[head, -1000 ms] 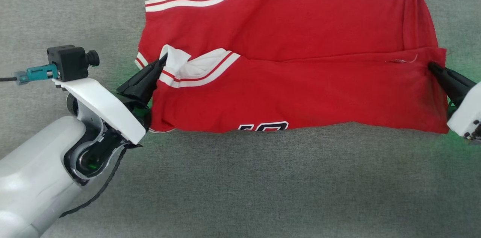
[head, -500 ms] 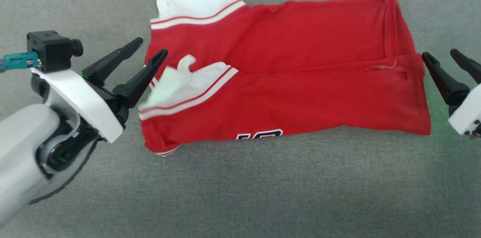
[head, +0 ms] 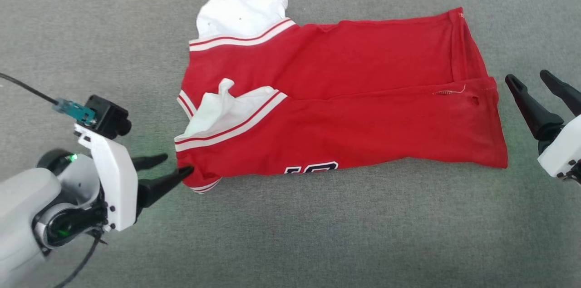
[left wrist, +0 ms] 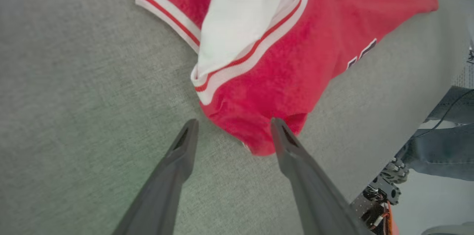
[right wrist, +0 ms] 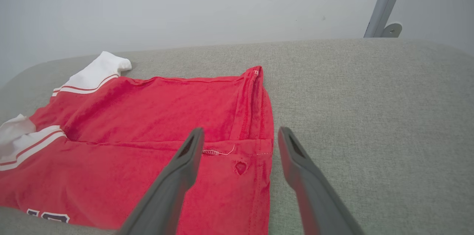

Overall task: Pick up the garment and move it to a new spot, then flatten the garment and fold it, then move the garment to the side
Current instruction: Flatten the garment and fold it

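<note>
Left gripper (head: pixel 179 163): fingers spread apart, holding nothing. The tips sit at the near left corner of the garment (head: pixel 345 111); whether they touch it cannot be told. Right gripper (head: pixel 525 74): fingers likewise apart and empty, just off the garment's right-hand hem. The garment lies between the two on the grey padded surface (head: pixel 290 233), folded lengthwise, with one white sleeve (head: pixel 238 8) projecting at the far left, the other sleeve (head: pixel 218 111) folded onto the red body, and part of the lettering (head: pixel 312 168) showing at the near edge.
</note>
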You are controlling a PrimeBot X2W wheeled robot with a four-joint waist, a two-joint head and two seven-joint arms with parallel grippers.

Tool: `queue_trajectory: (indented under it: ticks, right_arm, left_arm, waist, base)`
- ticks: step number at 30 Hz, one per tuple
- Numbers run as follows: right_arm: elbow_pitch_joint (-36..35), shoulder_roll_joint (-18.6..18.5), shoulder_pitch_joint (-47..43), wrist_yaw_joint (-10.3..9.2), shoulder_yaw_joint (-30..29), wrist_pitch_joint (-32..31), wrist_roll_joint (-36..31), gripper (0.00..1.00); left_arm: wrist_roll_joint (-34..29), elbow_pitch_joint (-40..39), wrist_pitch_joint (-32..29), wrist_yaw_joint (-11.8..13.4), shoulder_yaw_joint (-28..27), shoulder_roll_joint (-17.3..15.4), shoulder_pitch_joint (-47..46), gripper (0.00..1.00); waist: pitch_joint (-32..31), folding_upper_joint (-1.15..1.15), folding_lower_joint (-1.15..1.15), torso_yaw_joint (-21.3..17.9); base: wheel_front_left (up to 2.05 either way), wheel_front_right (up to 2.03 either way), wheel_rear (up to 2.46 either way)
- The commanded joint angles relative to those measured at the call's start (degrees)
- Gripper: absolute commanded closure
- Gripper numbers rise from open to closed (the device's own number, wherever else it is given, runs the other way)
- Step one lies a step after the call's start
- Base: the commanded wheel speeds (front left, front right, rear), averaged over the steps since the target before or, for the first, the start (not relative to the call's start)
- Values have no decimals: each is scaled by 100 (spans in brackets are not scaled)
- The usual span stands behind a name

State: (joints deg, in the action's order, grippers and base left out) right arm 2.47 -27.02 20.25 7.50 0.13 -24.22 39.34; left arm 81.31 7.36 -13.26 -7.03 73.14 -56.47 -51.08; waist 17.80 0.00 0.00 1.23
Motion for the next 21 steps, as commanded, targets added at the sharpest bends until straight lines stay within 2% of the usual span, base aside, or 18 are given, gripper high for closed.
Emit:
queue_trajectory:
  ticks: [1, 9, 14, 15, 17, 19, 20, 21]
  right_arm:
    - [-30, 20, -27, -3, -1, -14, -23, 0]
    - [-103, 77, 153, -3, 10, 14, -50, 0]
    - [-111, 90, 222, -3, 31, 53, -42, 0]
    - [-114, 72, 228, -3, 23, 67, -47, 0]
    - [-115, 56, 236, -3, 17, 72, -38, 0]
    - [-123, 48, 246, -3, 4, 74, -33, 0]
    - [-128, 38, 247, -3, -1, 67, -43, 0]
    - [-134, 23, 245, -3, 0, 48, -62, 0]
  left_arm:
    - [99, 89, -94, 17, -1, 88, 76, 0]
    - [792, 1021, -658, -38, 16, 694, 125, 0]
    - [1229, 1116, -1150, -35, 56, 1010, 226, 0]
    - [1260, 1160, -1296, -35, 77, 1064, 250, 30]
    - [1250, 1184, -1425, -35, 100, 1093, 289, 51]
    - [1299, 1162, -1476, -35, 86, 1126, 307, 63]
    - [1298, 1153, -1489, -36, 74, 1135, 305, 73]
    - [1277, 1146, -1499, -36, 64, 1145, 295, 95]
  waist:
    - [51, 0, 0, -44]
    - [291, 0, 0, -305]
    - [407, 0, 0, -455]
    - [436, 0, 0, -484]
    - [461, 0, 0, -515]
    - [479, 0, 0, -530]
    - [485, 0, 0, -533]
    - [489, 0, 0, -532]
  base:
    - [0, 0, 0]
    - [0, 0, 0]
    - [0, 0, 0]
    - [0, 0, 0]
    - [0, 0, 0]
    - [0, 0, 0]
    - [0, 0, 0]
    - [0, 0, 0]
